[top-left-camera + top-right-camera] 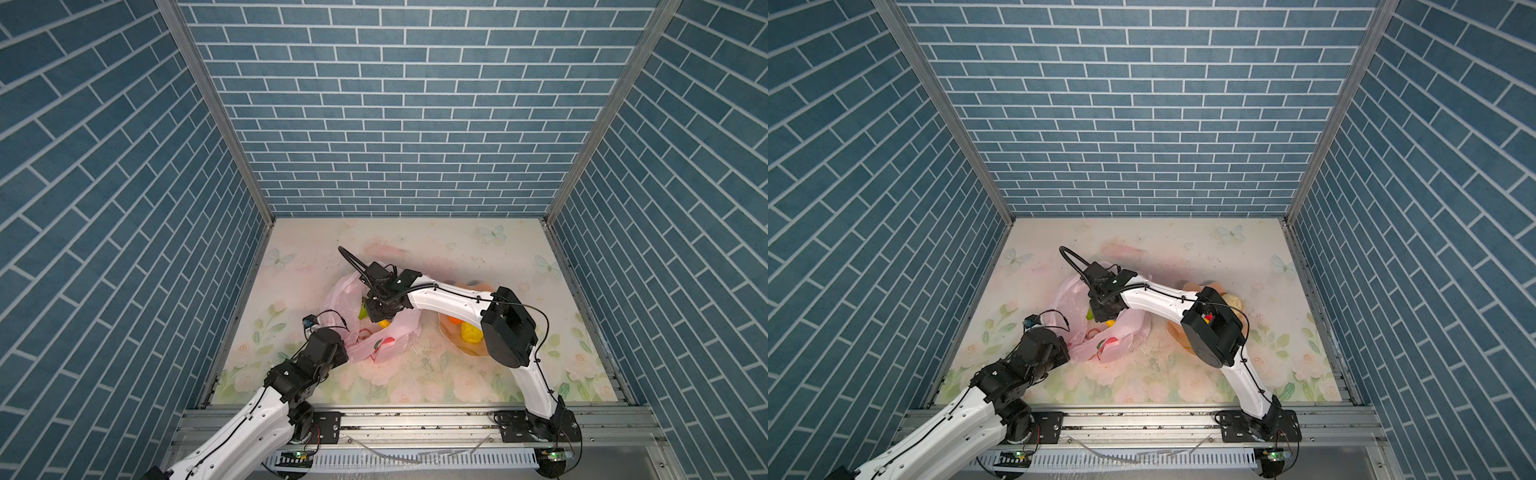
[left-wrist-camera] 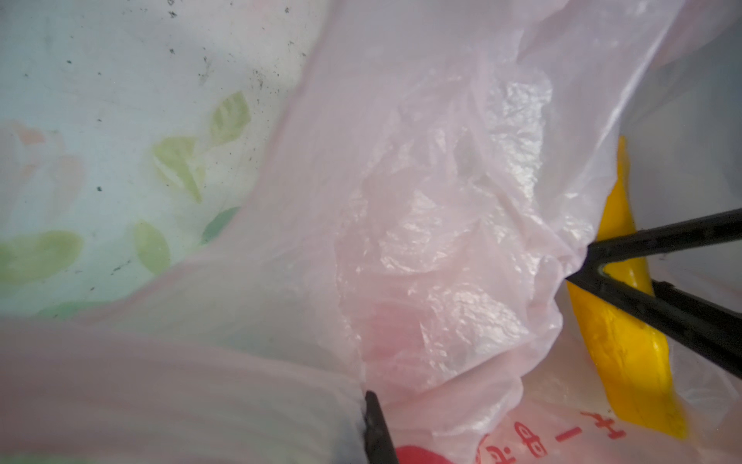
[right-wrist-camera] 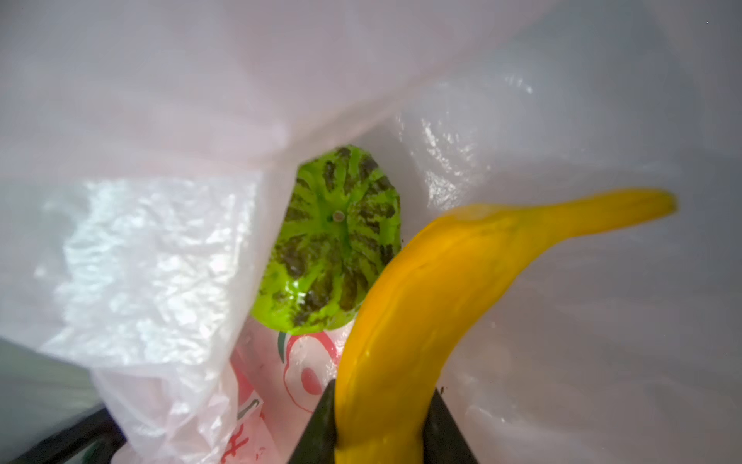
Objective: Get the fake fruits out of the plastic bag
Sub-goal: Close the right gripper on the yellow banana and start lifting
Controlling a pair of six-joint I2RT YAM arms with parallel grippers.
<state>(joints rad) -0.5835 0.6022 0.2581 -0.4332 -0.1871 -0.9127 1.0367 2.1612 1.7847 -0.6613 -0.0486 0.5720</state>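
Note:
The pale-pink plastic bag (image 1: 392, 334) (image 1: 1121, 338) lies crumpled left of the table's middle, its mouth held open. My left gripper (image 1: 348, 338) (image 2: 371, 405) is shut on the bag's near edge (image 2: 441, 201); only one black finger shows. My right gripper (image 1: 380, 316) (image 3: 381, 401) reaches inside the bag (image 3: 160, 261), shut on the yellow banana (image 3: 421, 301) (image 2: 626, 341), its fingers (image 3: 321, 426) pressing both sides. A green striped ball (image 3: 337, 241) (image 1: 363, 311) rests beside the banana inside the bag.
A peach-pink bowl (image 1: 446, 338) (image 1: 1177, 332) stands right of the bag, partly under my right arm, holding an orange fruit (image 1: 454, 320), a yellow ball (image 1: 471, 332) and a cream one (image 1: 1233, 300). Blue brick walls enclose the floral table on three sides.

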